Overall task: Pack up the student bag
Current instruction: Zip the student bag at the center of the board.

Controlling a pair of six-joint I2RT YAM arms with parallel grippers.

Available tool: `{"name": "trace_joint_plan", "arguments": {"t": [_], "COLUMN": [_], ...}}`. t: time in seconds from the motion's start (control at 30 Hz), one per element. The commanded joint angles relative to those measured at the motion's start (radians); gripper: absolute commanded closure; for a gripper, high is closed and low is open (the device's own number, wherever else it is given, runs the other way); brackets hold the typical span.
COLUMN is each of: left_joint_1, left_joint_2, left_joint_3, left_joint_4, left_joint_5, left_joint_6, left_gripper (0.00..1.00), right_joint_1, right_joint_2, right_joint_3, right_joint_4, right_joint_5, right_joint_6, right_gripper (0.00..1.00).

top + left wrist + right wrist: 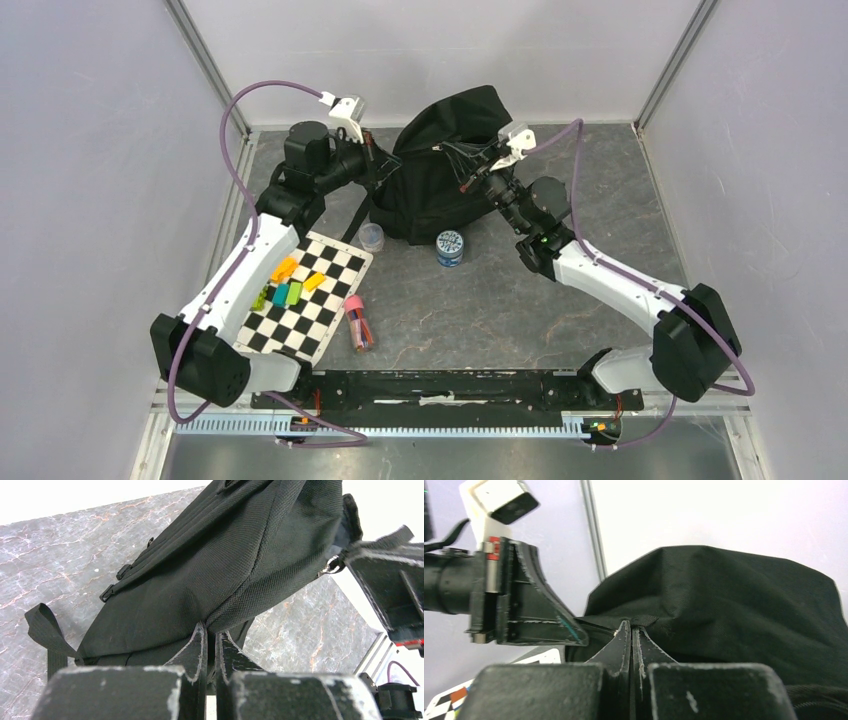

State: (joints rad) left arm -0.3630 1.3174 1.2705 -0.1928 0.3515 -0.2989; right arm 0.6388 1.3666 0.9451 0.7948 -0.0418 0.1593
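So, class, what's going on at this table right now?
Both arms hold the black backpack at the back of the table. The left gripper is shut on its fabric on one side, the right gripper on the other. The coloured blocks, a clear jar, a blue-topped jar and a pink-capped tube lie outside it, not yet packed.

I've got my left pincer (211,629) pinched tight on a fold of the student bag (215,565) — its strap (42,630) trails onto the marbled worktop (60,555).
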Motion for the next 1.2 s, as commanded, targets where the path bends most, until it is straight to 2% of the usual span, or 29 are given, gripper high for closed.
{"name": "trace_joint_plan", "arguments": {"t": [0.0,0.17,0.57,0.73,0.93,1.0,1.17], "left_joint_1": [0.059,0.059,0.056,0.047,0.045,0.047,0.085], "left_joint_2": [-0.011,-0.013,-0.011,-0.008,-0.024,-0.025,-0.02], "left_joint_3": [0.024,0.018,0.016,-0.007,-0.005,0.011,0.031], "left_joint_4": [0.056,0.061,0.09,0.104,0.092,0.056,0.006], "left_joint_5": [-0.011,-0.013,0.064,0.107,0.077,0.027,-0.031], "left_joint_6": [0.012,0.006,-0.017,-0.021,0.0,0.008,-0.039], "left_gripper": [0.98,0.98,0.98,0.98,0.98,0.98,0.98], "right_joint_1": [0.053,0.124,0.147,0.173,0.194,0.194,0.175], "right_joint_2": [-0.019,0.04,0.127,0.193,0.23,0.208,0.086], "right_joint_3": [0.017,0.038,0.086,0.172,0.205,0.183,0.09], "right_joint_4": [0.189,0.187,0.156,0.142,0.108,0.096,0.049], "right_joint_5": [0.017,0.004,0.026,-0.001,0.003,0.034,0.24], "right_joint_6": [-0.028,-0.027,-0.049,-0.054,-0.07,-0.085,-0.126], "right_gripper": [1.0,1.0,1.0,1.0,1.0,1.0,1.0]}}
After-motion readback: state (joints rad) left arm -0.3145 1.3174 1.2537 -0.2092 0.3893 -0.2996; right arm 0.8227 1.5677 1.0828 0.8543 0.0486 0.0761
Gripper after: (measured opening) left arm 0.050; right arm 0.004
